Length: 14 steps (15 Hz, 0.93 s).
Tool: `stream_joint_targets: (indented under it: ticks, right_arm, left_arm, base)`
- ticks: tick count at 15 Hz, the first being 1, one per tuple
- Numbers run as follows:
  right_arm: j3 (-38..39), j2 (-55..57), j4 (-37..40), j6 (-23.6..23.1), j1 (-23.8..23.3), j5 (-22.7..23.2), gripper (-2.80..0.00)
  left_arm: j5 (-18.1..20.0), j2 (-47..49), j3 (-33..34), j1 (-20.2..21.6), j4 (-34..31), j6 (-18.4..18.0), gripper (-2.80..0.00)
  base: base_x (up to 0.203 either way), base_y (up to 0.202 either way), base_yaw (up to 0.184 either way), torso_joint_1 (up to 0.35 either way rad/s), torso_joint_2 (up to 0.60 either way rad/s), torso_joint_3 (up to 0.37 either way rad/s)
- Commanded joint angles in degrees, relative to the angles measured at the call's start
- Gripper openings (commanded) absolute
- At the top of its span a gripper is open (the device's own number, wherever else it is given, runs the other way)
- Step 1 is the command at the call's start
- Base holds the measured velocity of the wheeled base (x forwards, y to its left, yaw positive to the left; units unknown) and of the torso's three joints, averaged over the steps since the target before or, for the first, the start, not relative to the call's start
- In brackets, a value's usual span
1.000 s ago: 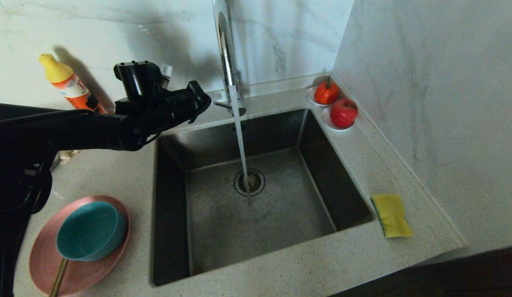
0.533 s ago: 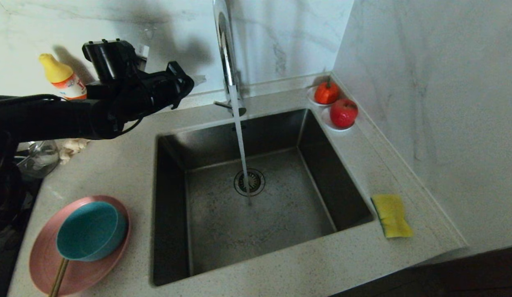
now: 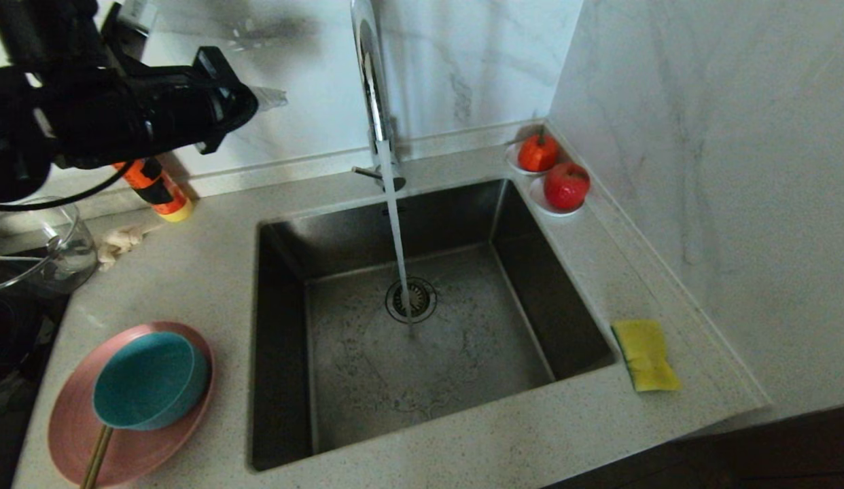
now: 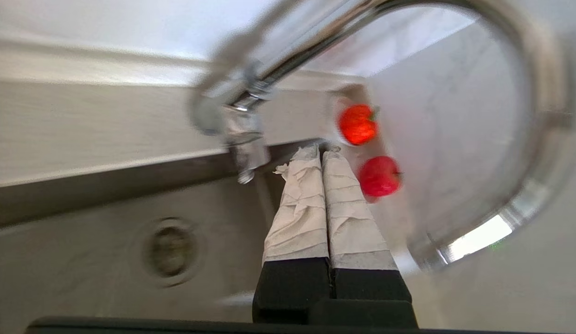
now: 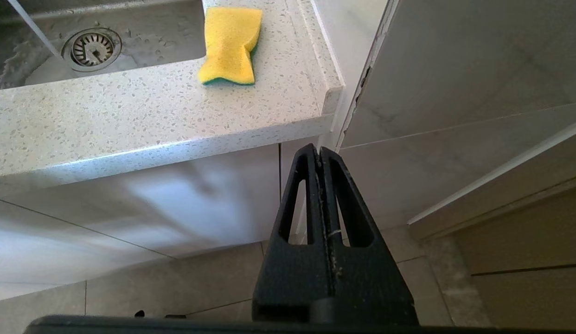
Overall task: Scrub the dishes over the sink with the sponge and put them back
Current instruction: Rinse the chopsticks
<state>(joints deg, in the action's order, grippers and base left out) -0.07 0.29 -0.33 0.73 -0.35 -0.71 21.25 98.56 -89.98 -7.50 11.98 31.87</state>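
**Sink station: items and positions**

- Sink (image 3: 422,326): square dark steel basin set in the speckled bench (image 3: 191,272); round drain strainer (image 3: 411,299) on its floor. Water runs from the chrome tap (image 3: 371,81) straight down onto the strainer.
- Sponge (image 3: 645,354): yellow, dark green layer along one edge, flat on the bench just right of the sink, near the wall.
- Pink plate (image 3: 75,435): near left corner of the bench. Teal bowl (image 3: 150,380) sits on it; a thin wooden stick (image 3: 96,458) leans from under the bowl over the plate's near rim.
- Left end effector (image 3: 269,98): raised at far left, in front of the marble wall, well left of the tap; its two cloth-wrapped fingers (image 4: 306,204) pressed together, holding nothing.
- Right end effector (image 5: 320,153): parked below the bench edge, in front of the cabinet; fingers together, empty.
- Orange bottle (image 3: 153,187): far left by the wall, partly hidden by the arm; label not legible.
- Glass jug (image 3: 48,244): left edge.
- Two red fruits (image 3: 566,185) on white saucers, far right corner.
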Motion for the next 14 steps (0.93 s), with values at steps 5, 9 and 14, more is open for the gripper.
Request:
stream_joint_targets:
  ticks: [5,9,14]
  right_arm:
    - [0.0,0.1,0.0,0.0,0.0,0.0,-2.8]
    - [0.0,0.0,0.0,0.0,0.0,0.0,-2.8]
    - [0.1,0.1,0.0,0.0,0.0,0.0,-2.8]
  left_arm:
    - [-8.3,-26.9,9.0,-0.1,-16.4,-8.9,-2.8]
    - [-16.4,-39.7,20.0,-0.1,-25.2,-15.1,-2.8]
    - [-28.6,-48.0,29.9,0.0,-28.0,-16.7,-2.8]
  base:
    - [0.0,0.0,0.0,0.0,0.0,0.0]
    - [0.0,0.0,0.0,0.0,0.0,0.0]
    - [0.0,0.0,0.0,0.0,0.0,0.0]
